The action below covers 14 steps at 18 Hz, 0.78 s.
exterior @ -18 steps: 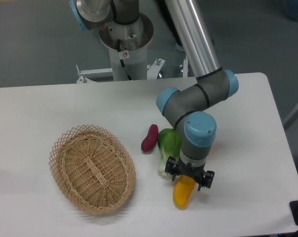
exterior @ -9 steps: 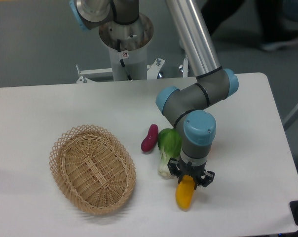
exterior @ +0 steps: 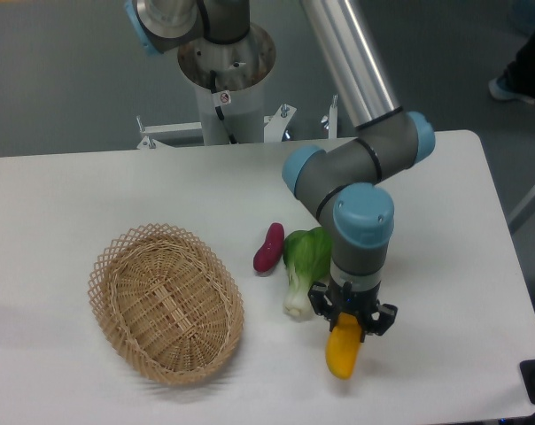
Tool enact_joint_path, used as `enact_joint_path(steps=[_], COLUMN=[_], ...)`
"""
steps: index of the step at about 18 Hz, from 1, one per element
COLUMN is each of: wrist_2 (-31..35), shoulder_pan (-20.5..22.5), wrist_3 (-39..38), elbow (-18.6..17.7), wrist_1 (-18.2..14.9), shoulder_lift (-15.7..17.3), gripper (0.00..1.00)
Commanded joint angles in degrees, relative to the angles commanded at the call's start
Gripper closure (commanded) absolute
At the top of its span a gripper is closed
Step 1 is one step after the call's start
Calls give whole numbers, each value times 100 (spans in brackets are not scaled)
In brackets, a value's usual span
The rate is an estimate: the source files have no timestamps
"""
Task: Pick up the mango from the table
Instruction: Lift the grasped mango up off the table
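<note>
- The black two-finger gripper (exterior: 351,320) clamps the upper end of the smooth, elongated yellow mango (exterior: 344,349).
- Its yellow lower end points down at the white table (exterior: 445,292).

The scene is evenly and brightly lit from overhead, with soft, diffuse light and no hard-edged shadows. The white table (exterior: 90,186) looks slightly grey-blue toward its near left edge, where a faint darker patch lies. A soft shadow sits under the wicker basket (exterior: 166,301) along its near rim, and a pale one beneath the mango (exterior: 343,350). A bright strip of glare runs along the metal arm tube (exterior: 352,57). The picture is fairly sharp on the table, slightly soft and grainy overall; the floor behind is dim and less distinct.
</note>
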Motion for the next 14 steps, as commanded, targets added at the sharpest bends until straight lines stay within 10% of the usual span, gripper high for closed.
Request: enact_joint_path(steps=[14], wrist_2=[-1223], shoulder_pan=[132], wrist_3=[-774], elbow=[-175], wrist_1=[0], shoulder_lift=[1213], gripper=[56])
